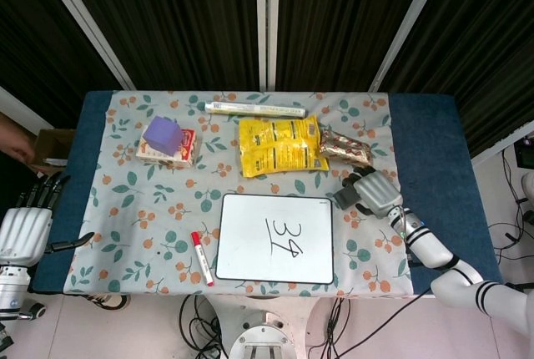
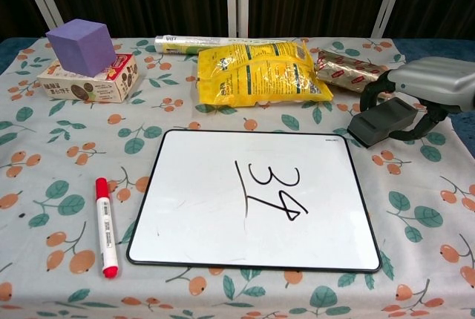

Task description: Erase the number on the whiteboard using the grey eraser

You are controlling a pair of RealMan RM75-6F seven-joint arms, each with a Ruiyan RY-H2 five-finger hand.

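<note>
Your left hand (image 1: 23,230) sits off the left edge of the bench (image 1: 430,138), fingers spread and holding nothing. Moving rightward across the floral cloth you have one purple cube (image 2: 80,45) on top of one biscuit box (image 2: 87,81), then one red marker (image 2: 106,226) lying just beside the whiteboard's left edge. One whiteboard (image 2: 223,178) lies front and centre, and the number (image 2: 269,191) is fully intact, so no wiping has begun. Behind it are one long white tube (image 2: 208,41), one yellow snack bag (image 2: 260,73) and one foil-wrapped bar (image 2: 352,72).

At the board's upper right corner lies the one grey eraser (image 2: 381,120), flat on the cloth. Your right hand (image 2: 436,86) is over its far end with dark fingers (image 2: 371,90) curling down around it; whether they have clamped it yet, you cannot tell from either view. By my reading you are at the pick-up: securing the eraser, carrying it to the digits and rubbing them out all remain.
</note>
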